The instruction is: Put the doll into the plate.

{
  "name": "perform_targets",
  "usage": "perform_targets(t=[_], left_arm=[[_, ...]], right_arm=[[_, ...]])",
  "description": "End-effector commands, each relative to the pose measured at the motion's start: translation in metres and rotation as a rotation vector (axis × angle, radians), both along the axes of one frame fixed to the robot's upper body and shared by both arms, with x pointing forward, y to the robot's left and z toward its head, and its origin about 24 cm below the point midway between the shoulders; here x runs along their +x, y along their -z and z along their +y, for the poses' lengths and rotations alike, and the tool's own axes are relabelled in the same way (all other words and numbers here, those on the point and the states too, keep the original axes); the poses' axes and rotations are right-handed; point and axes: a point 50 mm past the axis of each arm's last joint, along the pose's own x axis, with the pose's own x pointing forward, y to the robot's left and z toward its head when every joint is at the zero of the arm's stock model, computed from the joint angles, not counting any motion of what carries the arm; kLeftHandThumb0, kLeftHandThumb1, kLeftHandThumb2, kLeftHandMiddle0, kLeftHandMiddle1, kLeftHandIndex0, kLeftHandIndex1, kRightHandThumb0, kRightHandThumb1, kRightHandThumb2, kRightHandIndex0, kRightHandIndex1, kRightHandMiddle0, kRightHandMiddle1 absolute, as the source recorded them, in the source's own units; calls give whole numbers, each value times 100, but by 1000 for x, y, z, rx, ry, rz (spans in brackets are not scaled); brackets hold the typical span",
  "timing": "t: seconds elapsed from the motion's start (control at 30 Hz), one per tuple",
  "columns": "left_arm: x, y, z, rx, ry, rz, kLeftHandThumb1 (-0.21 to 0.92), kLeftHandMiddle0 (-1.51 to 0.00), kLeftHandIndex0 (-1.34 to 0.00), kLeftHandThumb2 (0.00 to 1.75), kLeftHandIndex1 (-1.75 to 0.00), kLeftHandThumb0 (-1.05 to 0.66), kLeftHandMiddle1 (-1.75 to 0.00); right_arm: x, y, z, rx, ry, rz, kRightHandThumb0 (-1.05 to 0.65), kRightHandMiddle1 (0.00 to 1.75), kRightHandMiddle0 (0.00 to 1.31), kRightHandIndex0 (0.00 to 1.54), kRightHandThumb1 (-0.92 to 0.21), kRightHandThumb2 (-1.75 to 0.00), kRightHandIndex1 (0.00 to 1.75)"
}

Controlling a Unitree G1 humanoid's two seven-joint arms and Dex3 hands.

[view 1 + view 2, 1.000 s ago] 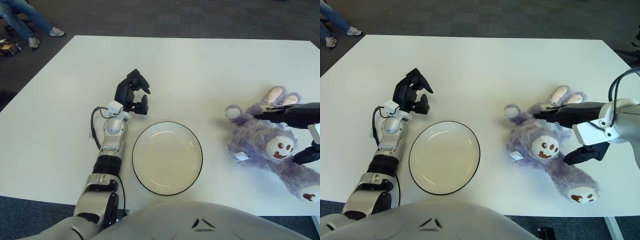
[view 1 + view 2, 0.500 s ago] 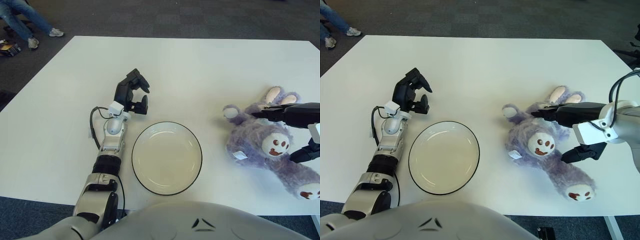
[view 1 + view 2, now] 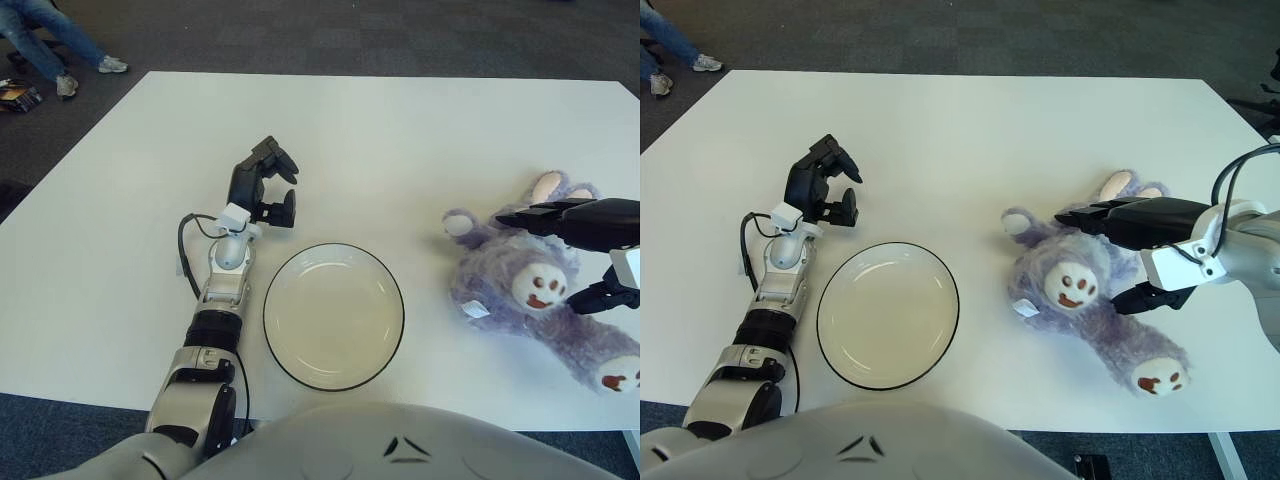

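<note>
A purple plush doll with a white face lies on its back on the right side of the white table. My right hand straddles its head, the long black fingers over the ears and the thumb below the face, spread wide around it. An empty white plate with a dark rim sits at the front centre, well left of the doll. My left hand shows beside the plate, up and to its left, with relaxed fingers holding nothing.
A person's legs and a small object on the floor show beyond the table's far left corner. Dark carpet surrounds the table. My torso covers the front edge. Bare tabletop lies between plate and doll.
My right hand has moved in over the doll's head, and the doll has shifted and turned slightly to the left. The left hand has hardly moved.
</note>
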Motion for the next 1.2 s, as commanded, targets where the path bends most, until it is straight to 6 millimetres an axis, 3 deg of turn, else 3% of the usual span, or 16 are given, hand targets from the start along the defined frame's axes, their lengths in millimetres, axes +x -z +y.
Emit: perform_targets(t=[0.0,0.57,1.17], left_arm=[[-16,33,5,2,-25,127,8,-67,-66,159,-175,-1,-175],[-16,33,5,0,-24,122,9,-67,-66,158,-175,-1,-175],[-16,33,5,-3,-22,119,9,-67,-66,158,-175,-1,-175]], right_arm=[[1,-3,-3,17,7,-32,-76,0,0,0,-71,-60,0],[0,-17,-6,26,31,-123,-87,0,0,0,-87,-48,0],[3,-24,-1,-53,43,-43,-80,0,1,0,-77,-43,0]])
